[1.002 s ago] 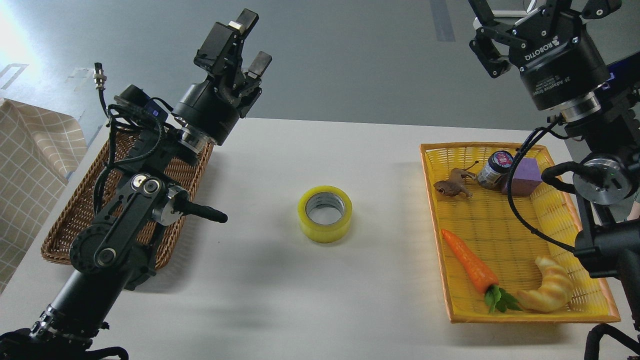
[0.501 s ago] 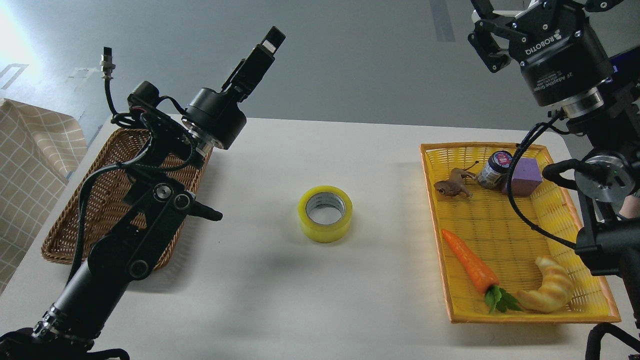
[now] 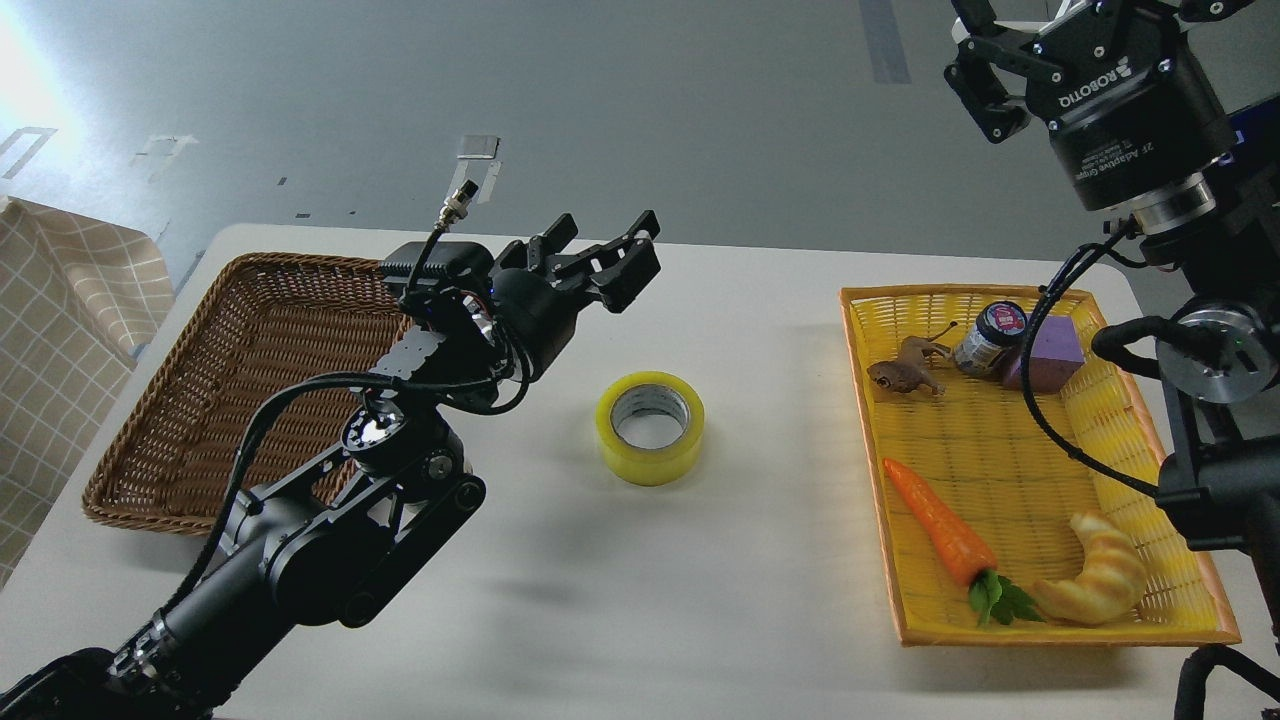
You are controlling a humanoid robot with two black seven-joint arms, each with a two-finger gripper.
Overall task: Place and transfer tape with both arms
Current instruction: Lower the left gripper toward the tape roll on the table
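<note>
The tape (image 3: 650, 427), a yellow roll with a pale grey core, lies flat in the middle of the white table (image 3: 620, 600). My left gripper (image 3: 600, 245) is open and empty, raised above the table behind and a little left of the roll, apart from it. My right gripper (image 3: 985, 60) is high at the top right, above the yellow tray; its fingers run partly past the top edge, spread with nothing between them.
A brown wicker basket (image 3: 200, 400) sits at the left. A yellow tray (image 3: 1010, 460) at the right holds a toy animal (image 3: 905, 370), a jar (image 3: 990, 338), a purple block (image 3: 1050, 350), a carrot (image 3: 940, 525) and a croissant (image 3: 1100, 580). A checked cloth (image 3: 60, 340) lies at the far left.
My left arm has swung down and right, from over the wicker basket to just behind the tape; its gripper now points right. The right gripper shifted only slightly. The tape has not moved.
</note>
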